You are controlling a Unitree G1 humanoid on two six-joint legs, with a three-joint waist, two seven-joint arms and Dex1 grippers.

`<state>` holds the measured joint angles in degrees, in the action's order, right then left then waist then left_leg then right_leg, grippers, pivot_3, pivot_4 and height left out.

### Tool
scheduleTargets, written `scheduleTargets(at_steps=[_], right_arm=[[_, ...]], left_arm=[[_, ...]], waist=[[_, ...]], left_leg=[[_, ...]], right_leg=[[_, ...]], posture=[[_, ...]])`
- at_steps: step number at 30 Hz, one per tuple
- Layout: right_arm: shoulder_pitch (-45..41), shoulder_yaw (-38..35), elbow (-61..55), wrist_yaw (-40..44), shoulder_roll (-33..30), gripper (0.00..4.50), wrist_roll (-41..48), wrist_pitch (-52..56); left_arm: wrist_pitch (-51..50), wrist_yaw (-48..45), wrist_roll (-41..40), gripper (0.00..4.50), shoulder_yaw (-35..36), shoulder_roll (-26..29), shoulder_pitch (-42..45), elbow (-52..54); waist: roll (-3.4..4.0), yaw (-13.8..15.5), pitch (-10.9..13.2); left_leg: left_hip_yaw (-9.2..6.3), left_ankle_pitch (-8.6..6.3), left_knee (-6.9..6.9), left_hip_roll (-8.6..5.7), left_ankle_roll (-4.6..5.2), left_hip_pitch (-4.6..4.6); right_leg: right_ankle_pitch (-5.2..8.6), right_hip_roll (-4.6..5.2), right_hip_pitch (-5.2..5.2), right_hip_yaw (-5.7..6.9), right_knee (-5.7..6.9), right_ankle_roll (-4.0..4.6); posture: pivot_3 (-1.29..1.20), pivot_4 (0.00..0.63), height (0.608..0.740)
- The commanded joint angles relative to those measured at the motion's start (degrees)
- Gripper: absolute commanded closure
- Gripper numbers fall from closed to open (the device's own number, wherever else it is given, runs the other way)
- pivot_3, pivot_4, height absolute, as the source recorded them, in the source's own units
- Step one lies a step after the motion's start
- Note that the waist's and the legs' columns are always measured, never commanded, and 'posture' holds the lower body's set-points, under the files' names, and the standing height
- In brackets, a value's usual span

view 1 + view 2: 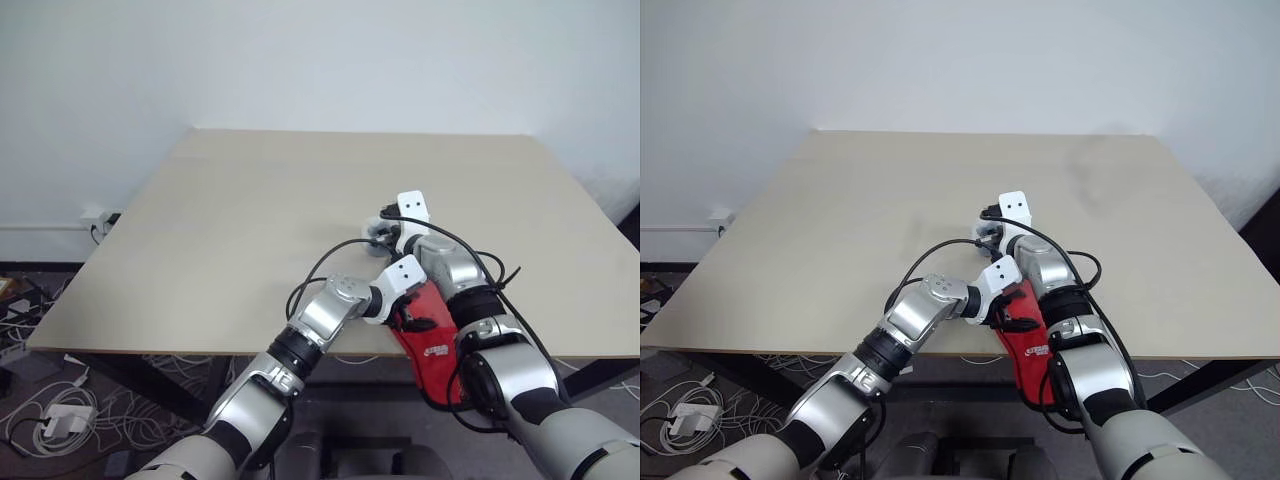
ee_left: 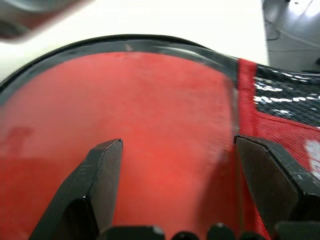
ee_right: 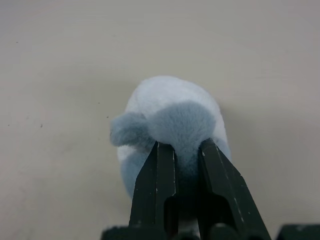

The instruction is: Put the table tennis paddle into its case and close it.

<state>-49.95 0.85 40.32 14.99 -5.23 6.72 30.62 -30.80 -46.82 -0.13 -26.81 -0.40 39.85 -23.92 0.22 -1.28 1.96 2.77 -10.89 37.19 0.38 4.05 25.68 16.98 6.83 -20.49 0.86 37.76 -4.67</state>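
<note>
Both right gripper (image 3: 187, 150) fingers pinch a fluffy blue-grey toy (image 3: 172, 117).

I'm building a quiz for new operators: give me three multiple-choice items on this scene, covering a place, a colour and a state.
1. Where does the red paddle-shaped zip case lie? A far corner; B beige table's near edge; C floor.
2. The fuzzy soft object is: A green; B pale blue; C yellow.
3. The left end effector is: A open; B shut; C holding a cup.

B: the case overhangs the near edge. B: pale blue fur sits in the right end effector. A: its fingers stand apart.
</note>
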Motion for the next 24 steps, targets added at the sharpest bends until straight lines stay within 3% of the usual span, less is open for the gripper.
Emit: scheduleTargets(at_steps=[1,7,15,24], right_arm=[[0.5,-1.0,-5.2,-1.1,0.3,4.45,0.4,1.3],[1.0,-4.6,-8.6,-3.5,0.2,4.45,1.7,3.0],[0.2,-12.5,-7.1,-12.6,-0.1,4.45,3.7,-0.9],[1.4,-15.7,-6.2,-16.3,-1.9,4.45,3.5,-2.5]], left_arm=[[0.7,1.6,3.4,0.72,-2.3,-0.1,2.2,-2.4],[0.1,-0.1,4.5,0.72,-4.3,0.8,1.9,-3.1],[-1.5,-1.7,4.4,0.72,-5.4,2.1,0.4,-1.0],[-3.3,-2.7,4.1,0.72,-5.7,3.3,-0.6,0.6]], waist=[[0.00,0.0,0.0],[0.00,0.0,0.0],[0.00,0.0,0.0],[0.00,0.1,0.0]], left_leg=[[0.00,0.00,0.01,0.00,0.00,0.00],[-0.01,0.00,0.00,0.01,0.00,0.00],[-0.01,-0.01,-0.01,0.00,0.00,0.00],[-0.01,0.00,-0.01,0.00,0.01,-0.01]], right_leg=[[0.00,0.00,0.00,0.00,0.00,0.00],[0.00,0.00,0.00,0.00,0.00,0.00],[0.00,0.01,0.00,0.00,-0.01,0.00],[0.00,0.01,0.01,0.00,-0.02,0.00]], posture=[[0.00,0.000,0.715],[0.00,0.000,0.715],[0.00,0.000,0.715],[0.00,0.000,0.715]])
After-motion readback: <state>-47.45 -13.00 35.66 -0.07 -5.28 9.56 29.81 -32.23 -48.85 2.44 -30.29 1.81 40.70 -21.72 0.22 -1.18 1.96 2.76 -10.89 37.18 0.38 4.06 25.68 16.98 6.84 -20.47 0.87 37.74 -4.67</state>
